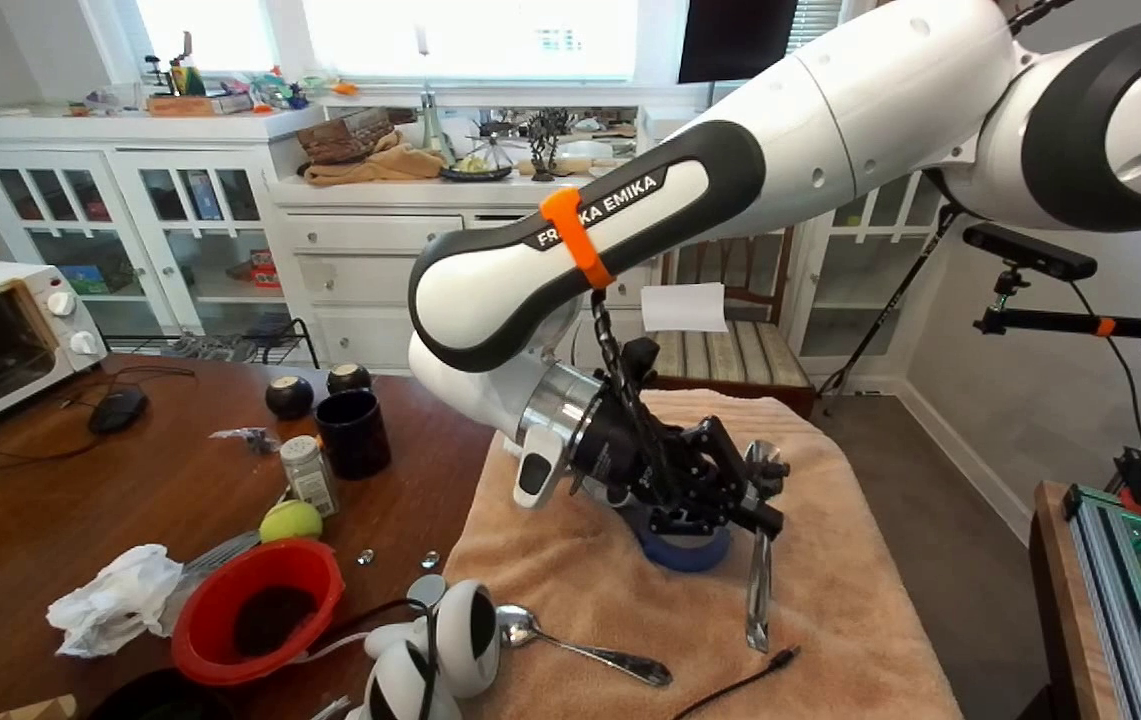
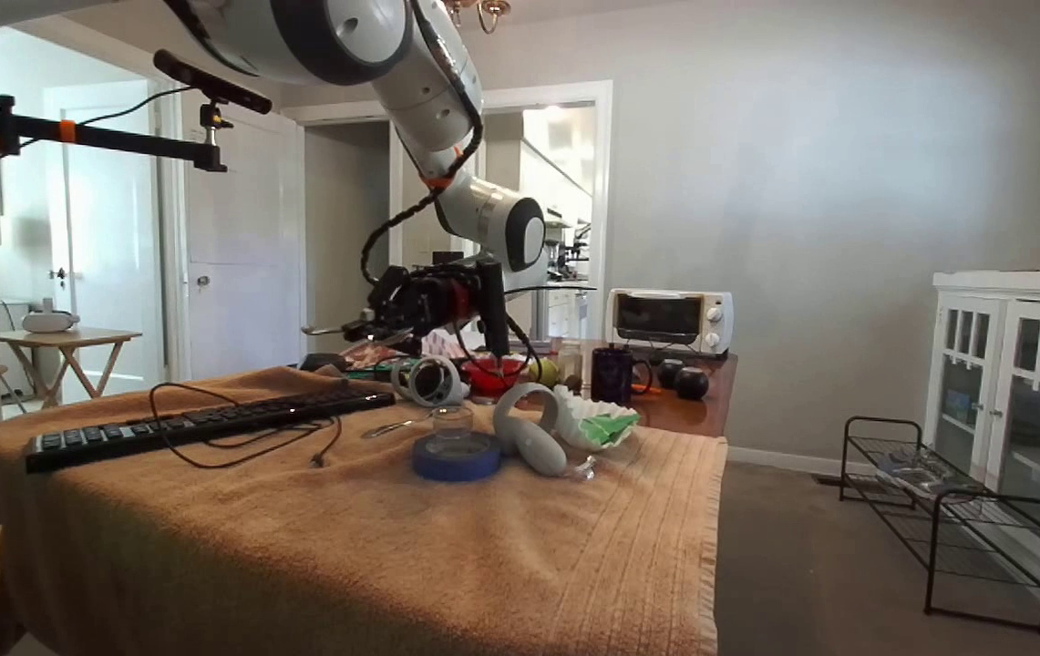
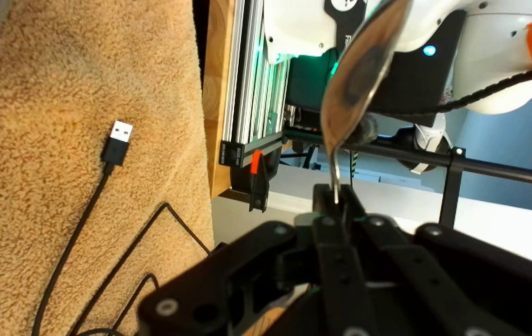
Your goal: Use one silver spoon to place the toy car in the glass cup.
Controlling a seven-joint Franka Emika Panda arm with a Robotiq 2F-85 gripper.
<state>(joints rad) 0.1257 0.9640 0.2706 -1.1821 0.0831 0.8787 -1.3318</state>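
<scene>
My gripper (image 1: 766, 495) is shut on a silver spoon (image 3: 359, 79), raised above the orange towel. The spoon's oval bowl points away from the fingertips in the wrist view and shows nothing but reflections. Its handle (image 1: 759, 595) hangs down past the fingers in an exterior view. A second silver spoon (image 1: 580, 645) lies on the towel. The small clear glass cup (image 2: 453, 420) stands upright at the blue tape ring (image 2: 456, 460); whether inside it or just behind, I cannot tell. The toy car cannot be made out in any view.
White controllers (image 2: 529, 433) sit close to the tape ring. A black keyboard (image 2: 210, 425) and loose cable (image 1: 740, 683) lie on the towel. Beyond it are a red bowl (image 1: 198, 640), black mug (image 1: 352, 435), shaker (image 1: 310, 478) and tennis ball (image 1: 291, 521).
</scene>
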